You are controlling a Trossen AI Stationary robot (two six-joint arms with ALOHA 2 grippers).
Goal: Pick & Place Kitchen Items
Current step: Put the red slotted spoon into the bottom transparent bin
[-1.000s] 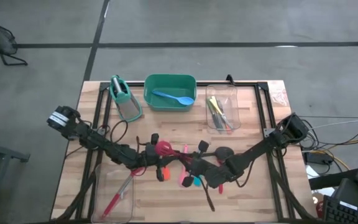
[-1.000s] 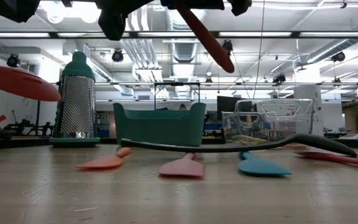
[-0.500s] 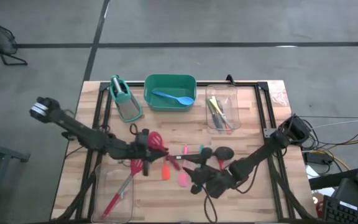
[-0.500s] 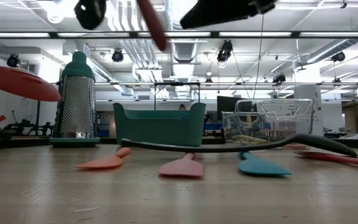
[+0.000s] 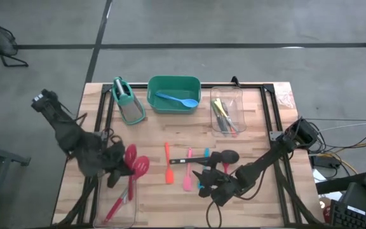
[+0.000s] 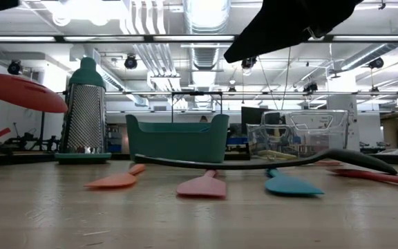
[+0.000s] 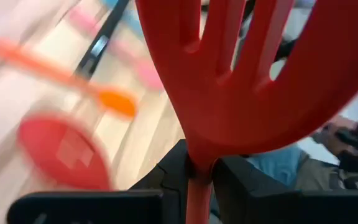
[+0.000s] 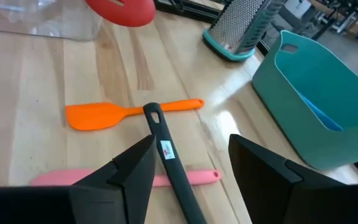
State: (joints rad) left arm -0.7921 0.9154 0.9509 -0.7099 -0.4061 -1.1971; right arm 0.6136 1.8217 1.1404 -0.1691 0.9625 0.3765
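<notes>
Overhead and table-level views share the green tub [image 5: 174,95]; wrist views sit close.

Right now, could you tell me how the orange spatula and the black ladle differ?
The orange spatula is short, with a flat blade; the black ladle is longer, ending in a round bowl. Seen from above, the spatula lies along the table's depth and the ladle across it. Both lie flat on the wooden table, ungripped.

the left gripper [image 5: 114,173], clamped on a red slotted silicone spatula [image 5: 138,166], has swung from the table's middle to its near left, over a clear plastic bin [image 5: 121,202]. the right gripper [image 5: 206,189] has come down, fingers apart, above the black ladle [image 5: 208,158].
</notes>
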